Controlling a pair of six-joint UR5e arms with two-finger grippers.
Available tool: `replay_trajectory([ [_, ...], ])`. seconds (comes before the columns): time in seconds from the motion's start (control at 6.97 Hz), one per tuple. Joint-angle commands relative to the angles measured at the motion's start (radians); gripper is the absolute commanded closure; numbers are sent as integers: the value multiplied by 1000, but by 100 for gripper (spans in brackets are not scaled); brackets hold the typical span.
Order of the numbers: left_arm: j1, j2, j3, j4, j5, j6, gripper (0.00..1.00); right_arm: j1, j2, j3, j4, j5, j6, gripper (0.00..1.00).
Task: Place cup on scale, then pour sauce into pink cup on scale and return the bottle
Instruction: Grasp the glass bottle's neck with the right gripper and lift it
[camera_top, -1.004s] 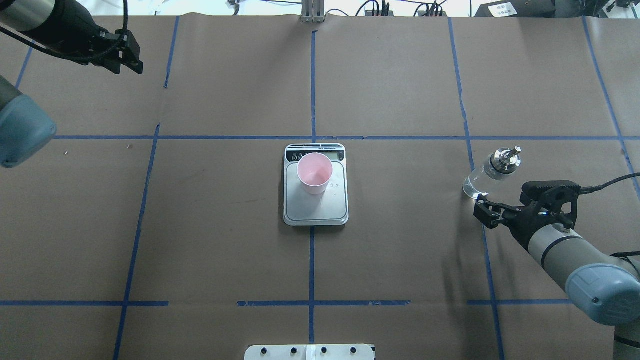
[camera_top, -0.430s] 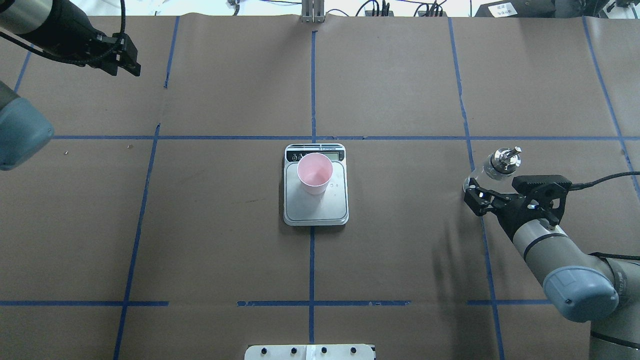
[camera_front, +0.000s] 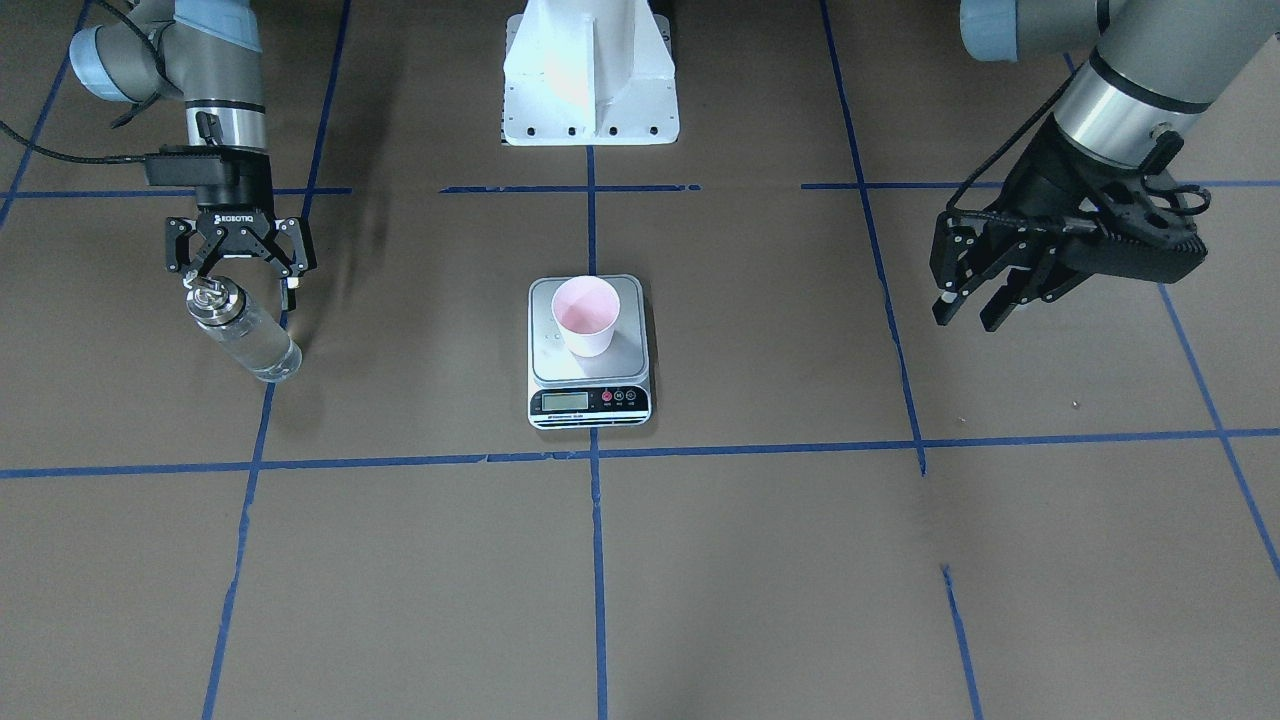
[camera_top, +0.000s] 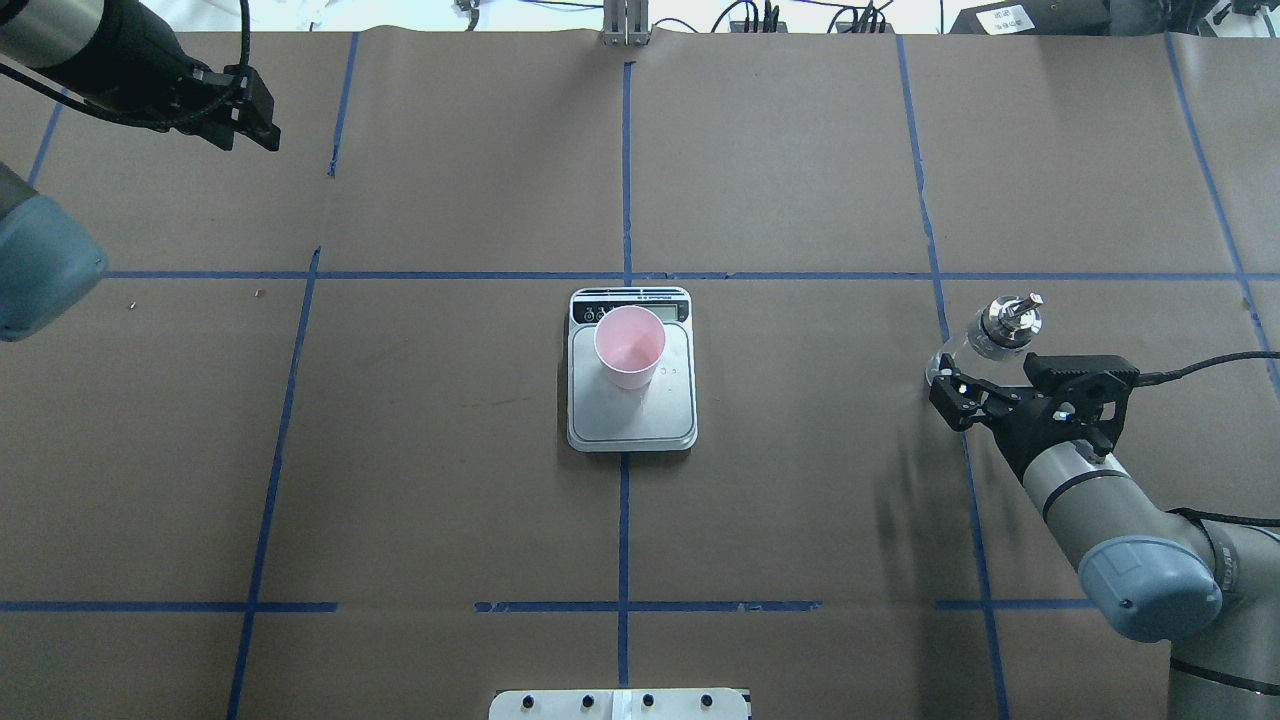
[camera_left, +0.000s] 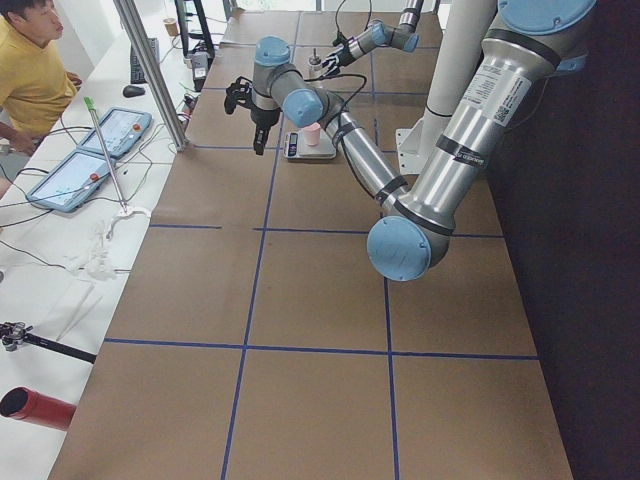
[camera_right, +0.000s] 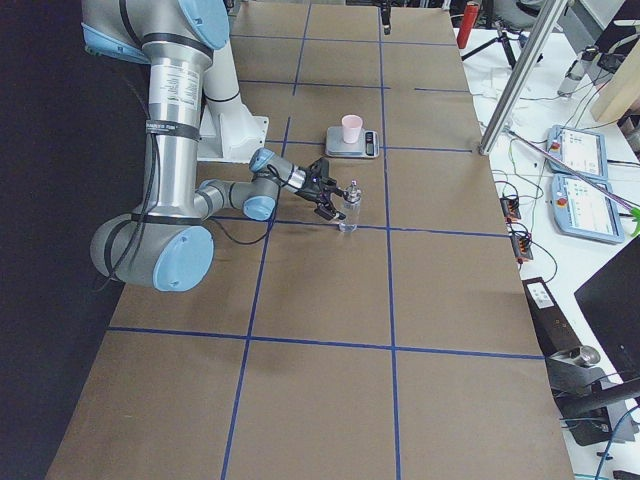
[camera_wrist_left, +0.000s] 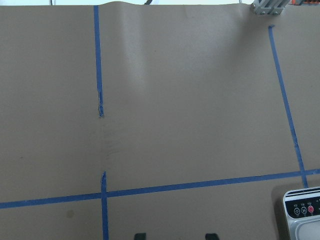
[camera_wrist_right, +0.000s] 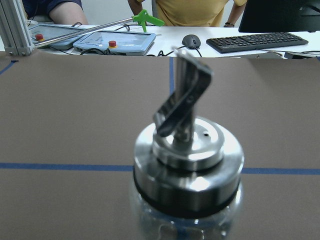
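The pink cup (camera_top: 630, 345) stands upright on the scale (camera_top: 632, 415) at the table's middle, also in the front view as cup (camera_front: 585, 315) on scale (camera_front: 545, 350). The glass bottle (camera_top: 985, 335) with its metal pourer cap stands on the table at the right and holds clear sauce (camera_front: 255, 345). My right gripper (camera_top: 1005, 395) is open, at cap height just on the robot's side of the bottle (camera_front: 230, 325). I see no finger touching it. The cap fills the right wrist view (camera_wrist_right: 187, 165). My left gripper (camera_top: 255, 120) is open and empty, high at the far left.
Brown paper with blue tape lines covers the table. The robot's white base (camera_front: 590, 70) stands at the near middle edge. An operator (camera_left: 30, 80) and tablets (camera_left: 90, 150) are beyond the far edge. A corner of the scale (camera_wrist_left: 302, 215) shows in the left wrist view.
My right gripper has moved forward, closer to the bottle, and stays open. The left arm has shifted only slightly. The cup, scale and bottle have not moved.
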Motion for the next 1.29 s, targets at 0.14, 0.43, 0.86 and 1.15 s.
replay_trajectory([
  [0.14, 1, 1, -10, 2, 21, 0, 50, -1, 14, -27, 24, -4, -13, 0],
  [0.43, 3, 0, -10, 6, 21, 0, 50, -3, 20, -46, 27, -3, -27, 0],
  [0.86, 4, 0, -8, 7, 29, 0, 50, 1, 55, -96, 79, -4, -61, 0],
  [1.15, 4, 0, -6, 6, 29, 0, 50, 1, 55, -128, 98, -24, -61, 0],
])
